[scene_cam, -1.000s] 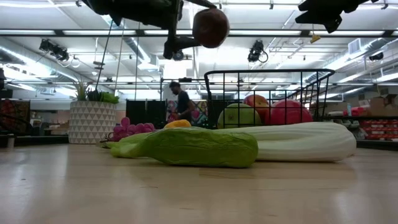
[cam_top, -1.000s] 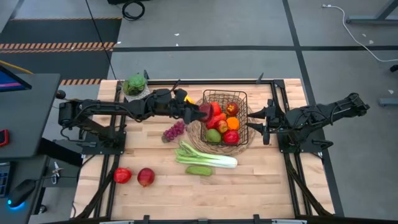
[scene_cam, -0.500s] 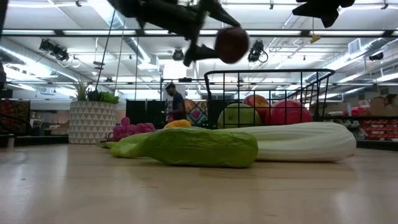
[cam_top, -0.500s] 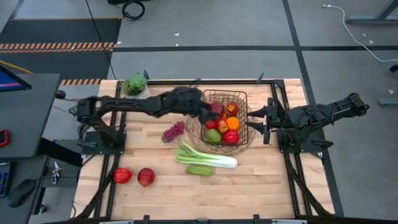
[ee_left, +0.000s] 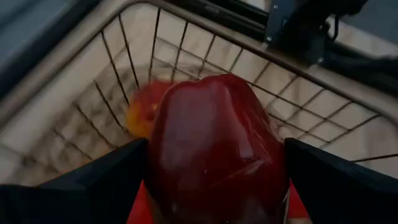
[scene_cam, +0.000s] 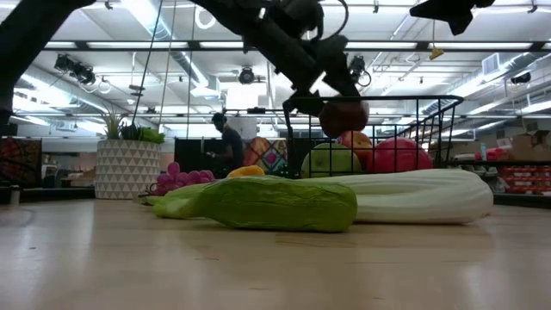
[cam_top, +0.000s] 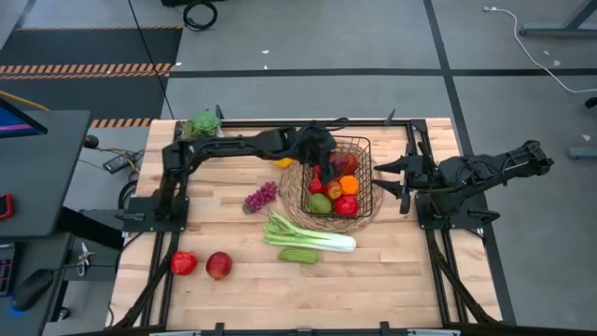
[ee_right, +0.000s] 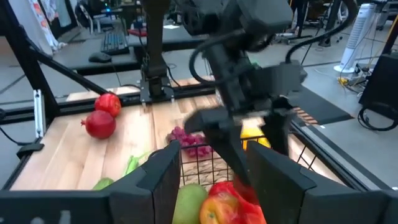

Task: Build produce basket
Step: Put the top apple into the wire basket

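Two arms in view. Left gripper [cam_top: 328, 161] is reached out over the basket [cam_top: 364, 177], fingers clamped on a dark red apple [ee_left: 217, 149]; the left wrist view has the apple filling the gap between both fingers, with the basket's wire wall and an orange fruit [ee_left: 144, 112] just behind it. In the low view the held apple [scene_cam: 343, 116] hangs at about rim level of the basket [scene_cam: 370, 103], above the fruit inside.

Basket sits on a round straw mat [cam_top: 294, 194] and holds a green apple [cam_top: 320, 203], a red apple [cam_top: 346, 206], an orange [cam_top: 349, 185] and red pieces.

On the table [cam_top: 392, 280]: grapes [cam_top: 260, 196] beside the mat, a leek [cam_top: 308, 234] and cucumber [cam_top: 298, 256] in front of the basket, two red fruits [cam_top: 201, 265] close together near the front left corner, a potted plant [cam_top: 201, 127] at the back left.

Right gripper [cam_top: 403, 183] waits beside the basket's right side, fingers spread apart and empty.
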Robot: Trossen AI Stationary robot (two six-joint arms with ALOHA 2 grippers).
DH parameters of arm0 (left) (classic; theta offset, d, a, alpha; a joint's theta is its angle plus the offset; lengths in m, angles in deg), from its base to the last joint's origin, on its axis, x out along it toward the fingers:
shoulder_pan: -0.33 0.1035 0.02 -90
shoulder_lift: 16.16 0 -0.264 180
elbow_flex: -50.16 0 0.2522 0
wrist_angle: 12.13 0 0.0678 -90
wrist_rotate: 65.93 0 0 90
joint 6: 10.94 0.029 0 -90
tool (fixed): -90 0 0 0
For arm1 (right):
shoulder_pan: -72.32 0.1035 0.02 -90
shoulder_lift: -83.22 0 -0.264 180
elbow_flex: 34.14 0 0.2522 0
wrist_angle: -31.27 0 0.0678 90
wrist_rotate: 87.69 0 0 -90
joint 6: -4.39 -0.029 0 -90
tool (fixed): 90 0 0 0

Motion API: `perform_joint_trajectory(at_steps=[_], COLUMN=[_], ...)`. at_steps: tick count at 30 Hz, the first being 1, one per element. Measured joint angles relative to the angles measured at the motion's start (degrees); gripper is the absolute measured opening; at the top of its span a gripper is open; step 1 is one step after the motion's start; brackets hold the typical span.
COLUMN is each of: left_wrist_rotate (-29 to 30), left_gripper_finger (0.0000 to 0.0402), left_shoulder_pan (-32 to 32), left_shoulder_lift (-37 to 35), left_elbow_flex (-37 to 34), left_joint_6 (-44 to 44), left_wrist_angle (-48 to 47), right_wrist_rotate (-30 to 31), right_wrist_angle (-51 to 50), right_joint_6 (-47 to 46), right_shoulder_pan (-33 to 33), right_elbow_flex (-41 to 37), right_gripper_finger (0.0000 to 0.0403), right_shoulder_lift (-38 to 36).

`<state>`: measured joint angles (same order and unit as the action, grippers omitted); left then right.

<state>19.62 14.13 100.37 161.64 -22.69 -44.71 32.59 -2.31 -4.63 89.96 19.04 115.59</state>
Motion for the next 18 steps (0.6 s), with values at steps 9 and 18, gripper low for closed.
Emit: perform_joint_trajectory(at_steps=[9, 18], left_wrist_rotate=[-0.1, 6.6], left_gripper_finger=[0.0371, 0.0386], left_shoulder_pan=[0.9, 1.5], left_shoulder_lift=[1.6, 1.8], left_elbow_flex=[0.3, 0.3], left_joint_6=[11.2, 18.2], left_wrist_angle=[3.2, 1.3], right_wrist_rotate=[0.0, 0.0], right_wrist_angle=[-0.5, -0.4], right_joint_6=[0.0, 0.2], right_shoulder_pan=[0.0, 0.0], right_elbow_flex=[0.0, 0.0], right_gripper_finger=[0.0188, 0.0188], right_shoulder_lift=[-0.7, -0.6])
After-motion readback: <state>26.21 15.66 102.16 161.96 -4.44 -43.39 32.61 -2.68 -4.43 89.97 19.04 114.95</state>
